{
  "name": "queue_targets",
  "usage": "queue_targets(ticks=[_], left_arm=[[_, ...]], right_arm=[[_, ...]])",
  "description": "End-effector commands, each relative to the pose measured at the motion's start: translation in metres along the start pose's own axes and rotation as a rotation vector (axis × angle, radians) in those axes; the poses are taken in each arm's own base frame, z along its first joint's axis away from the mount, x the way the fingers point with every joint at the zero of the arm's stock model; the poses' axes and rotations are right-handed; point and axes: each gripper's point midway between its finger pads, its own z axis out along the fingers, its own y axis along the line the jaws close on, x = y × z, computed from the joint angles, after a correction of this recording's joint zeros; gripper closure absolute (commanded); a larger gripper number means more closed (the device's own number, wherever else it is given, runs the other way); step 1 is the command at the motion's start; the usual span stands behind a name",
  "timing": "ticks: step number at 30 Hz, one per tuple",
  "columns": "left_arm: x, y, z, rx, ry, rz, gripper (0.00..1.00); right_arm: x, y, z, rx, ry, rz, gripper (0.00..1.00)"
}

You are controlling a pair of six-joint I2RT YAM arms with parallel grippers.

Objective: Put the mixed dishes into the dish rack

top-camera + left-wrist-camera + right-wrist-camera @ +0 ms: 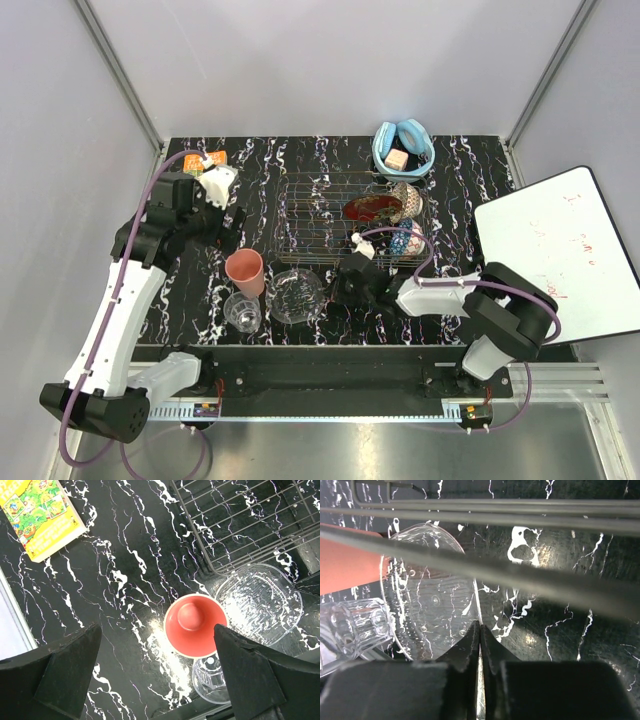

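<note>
R gripper [480, 630] pinches glass dish [430, 600] rim, prob.

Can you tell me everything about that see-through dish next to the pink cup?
The clear glass dish is rounded and empty, with a bumpy textured bottom. It sits on the black marbled table, just outside the silvery wire rack, close beside the salmon-pink plastic cup. The right gripper is pinched shut on its rim.
</note>
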Motion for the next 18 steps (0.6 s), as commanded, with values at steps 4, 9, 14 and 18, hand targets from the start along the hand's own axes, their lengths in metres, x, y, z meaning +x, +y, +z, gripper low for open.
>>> queue_targets(ticks=[4, 9, 14, 18], left_arm=[[-0.008, 0.010, -0.006, -0.051, -0.054, 0.029, 0.01], [-0.011, 0.010, -0.008, -0.055, -0.064, 0.028, 0.01], [-0.014, 0.011, -0.012, -0.058, -0.075, 0.031, 0.01], [-0.014, 0.012, -0.012, -0.065, -0.075, 0.039, 0.01]], right_arm=[[0.016, -0.012, 0.000, 0.084, 0.074, -0.012, 1.00], [0.020, -0.012, 0.001, 0.078, 0.092, -0.012, 1.00], [0.030, -0.014, 0.008, 0.091, 0.142, -0.024, 0.66], [0.031, -0.015, 0.011, 0.104, 0.150, -0.030, 0.65]])
